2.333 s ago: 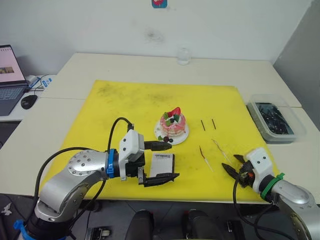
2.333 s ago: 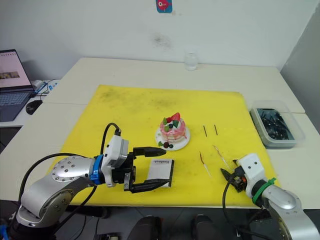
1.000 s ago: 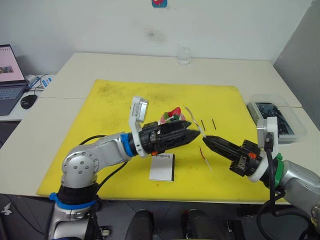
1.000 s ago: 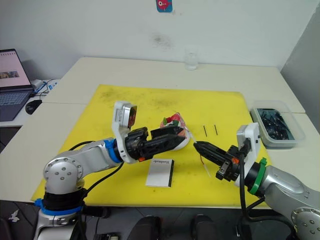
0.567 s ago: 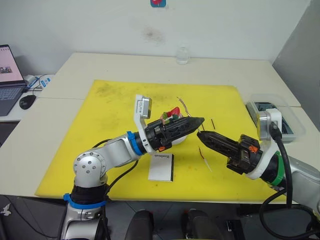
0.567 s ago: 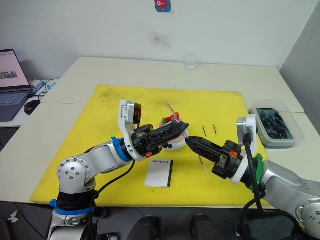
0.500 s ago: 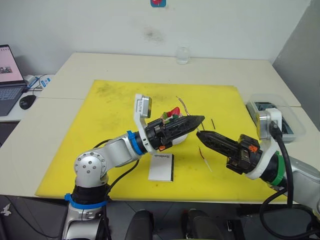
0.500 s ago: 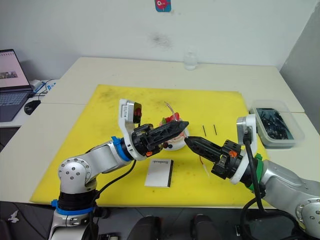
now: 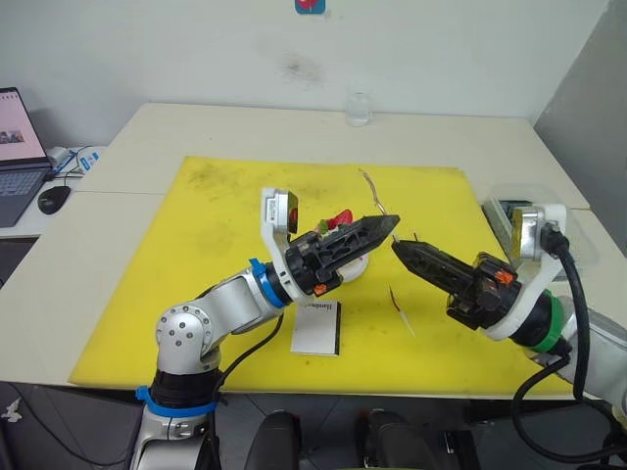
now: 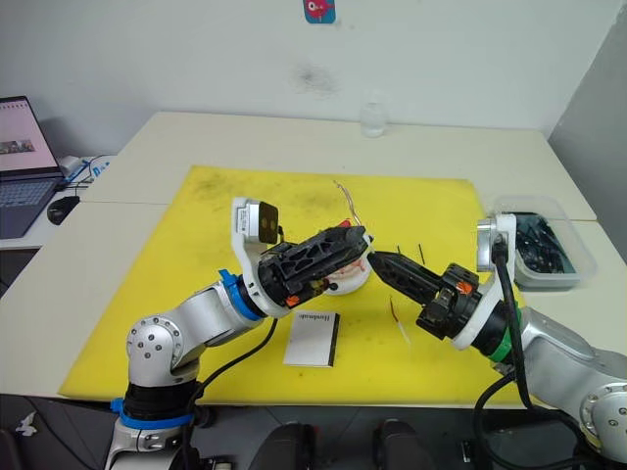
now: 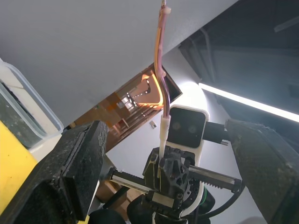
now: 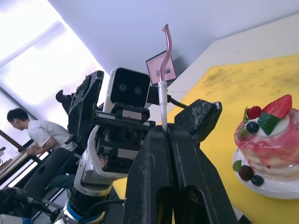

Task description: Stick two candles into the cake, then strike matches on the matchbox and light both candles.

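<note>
One candle (image 12: 163, 79), now raised higher.

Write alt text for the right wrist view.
The right pincer, shut, holds a thin pink candle upright, with the left pincer open just beyond it. The pink cake sits on its white plate on the yellow mat.

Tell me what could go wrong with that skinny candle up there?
The candle is thin and bent, pinched only at its bottom end by the right gripper, so it might slip or snap. The open left gripper is very close and could knock it, or bump the cake.
</note>
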`<state>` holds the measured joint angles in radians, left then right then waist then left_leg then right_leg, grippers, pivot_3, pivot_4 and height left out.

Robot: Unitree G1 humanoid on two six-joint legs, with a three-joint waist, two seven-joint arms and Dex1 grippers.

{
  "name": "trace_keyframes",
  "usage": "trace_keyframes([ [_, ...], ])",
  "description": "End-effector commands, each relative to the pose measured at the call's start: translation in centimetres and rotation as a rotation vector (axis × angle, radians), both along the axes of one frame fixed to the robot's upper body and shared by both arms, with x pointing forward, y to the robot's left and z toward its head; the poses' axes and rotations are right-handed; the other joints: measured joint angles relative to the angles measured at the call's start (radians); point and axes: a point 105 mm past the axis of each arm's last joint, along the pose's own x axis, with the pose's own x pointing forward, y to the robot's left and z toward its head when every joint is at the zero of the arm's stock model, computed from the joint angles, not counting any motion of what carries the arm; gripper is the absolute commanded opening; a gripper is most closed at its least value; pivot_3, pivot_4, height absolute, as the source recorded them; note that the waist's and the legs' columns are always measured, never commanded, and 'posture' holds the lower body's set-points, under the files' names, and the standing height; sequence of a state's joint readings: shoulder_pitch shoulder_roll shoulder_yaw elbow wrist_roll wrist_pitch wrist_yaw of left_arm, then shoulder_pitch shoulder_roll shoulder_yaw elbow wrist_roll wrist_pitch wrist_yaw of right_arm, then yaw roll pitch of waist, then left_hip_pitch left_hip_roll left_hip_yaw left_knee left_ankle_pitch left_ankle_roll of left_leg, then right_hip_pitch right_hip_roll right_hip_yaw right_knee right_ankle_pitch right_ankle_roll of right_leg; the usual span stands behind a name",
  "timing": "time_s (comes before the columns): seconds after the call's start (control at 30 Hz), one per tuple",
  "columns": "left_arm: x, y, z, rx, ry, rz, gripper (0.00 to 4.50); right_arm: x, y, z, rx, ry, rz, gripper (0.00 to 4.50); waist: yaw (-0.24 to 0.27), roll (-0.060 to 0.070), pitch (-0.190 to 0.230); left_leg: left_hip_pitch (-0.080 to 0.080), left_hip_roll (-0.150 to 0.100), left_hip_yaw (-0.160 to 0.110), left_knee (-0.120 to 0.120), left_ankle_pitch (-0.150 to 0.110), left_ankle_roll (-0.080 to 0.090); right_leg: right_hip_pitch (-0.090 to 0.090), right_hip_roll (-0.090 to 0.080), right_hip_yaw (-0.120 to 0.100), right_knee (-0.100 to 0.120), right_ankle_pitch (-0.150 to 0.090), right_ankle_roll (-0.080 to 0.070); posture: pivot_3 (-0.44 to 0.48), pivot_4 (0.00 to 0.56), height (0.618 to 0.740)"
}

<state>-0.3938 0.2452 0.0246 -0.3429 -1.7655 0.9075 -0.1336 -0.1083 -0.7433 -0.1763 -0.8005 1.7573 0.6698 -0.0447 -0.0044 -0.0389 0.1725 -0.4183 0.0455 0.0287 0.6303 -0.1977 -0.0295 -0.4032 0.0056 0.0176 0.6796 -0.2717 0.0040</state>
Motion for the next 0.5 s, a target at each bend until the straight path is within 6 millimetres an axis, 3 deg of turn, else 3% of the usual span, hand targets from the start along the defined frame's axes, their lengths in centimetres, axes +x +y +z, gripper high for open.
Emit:
trace_keyframes([
  [0.03,-0.54,-0.17,0.85,-0.047,-0.018,-0.009,4.5,-0.26,-0.1,0.85,0.031,-0.016,0.006,0.03,0.0,0.0,0.0,0.0,0.0,0.0,0.0,0.0,0.0,0.0,0.0,0.0,0.0,0.0,0.0,0.0,0.15,0.74],
  [0.27,-0.92,-0.38,0.83,-0.072,-0.003,-0.032,4.5,-0.43,0.04,0.82,0.025,-0.011,0.013,0.03,0.0,0.0,0.0,0.0,0.0,0.0,0.0,0.0,0.0,0.0,0.0,0.0,0.0,0.0,0.0,0.0,0.15,0.74],
  [0.37,-0.87,-0.42,0.82,-0.074,0.001,-0.041,3.95,-0.46,0.1,0.73,0.015,-0.012,0.013,0.0,0.0,0.0,0.0,0.0,0.0,0.0,0.0,0.0,0.0,0.0,0.0,0.0,0.0,0.0,0.0,0.0,0.15,0.74],
  [0.5,-0.47,-0.46,0.9,-0.079,0.001,-0.038,2.68,-0.53,0.27,0.61,0.011,-0.009,0.018,0.0,0.0,0.0,0.0,0.0,0.0,0.0,0.0,0.0,0.0,0.0,0.0,0.0,0.0,0.0,0.0,0.0,0.15,0.74],
])
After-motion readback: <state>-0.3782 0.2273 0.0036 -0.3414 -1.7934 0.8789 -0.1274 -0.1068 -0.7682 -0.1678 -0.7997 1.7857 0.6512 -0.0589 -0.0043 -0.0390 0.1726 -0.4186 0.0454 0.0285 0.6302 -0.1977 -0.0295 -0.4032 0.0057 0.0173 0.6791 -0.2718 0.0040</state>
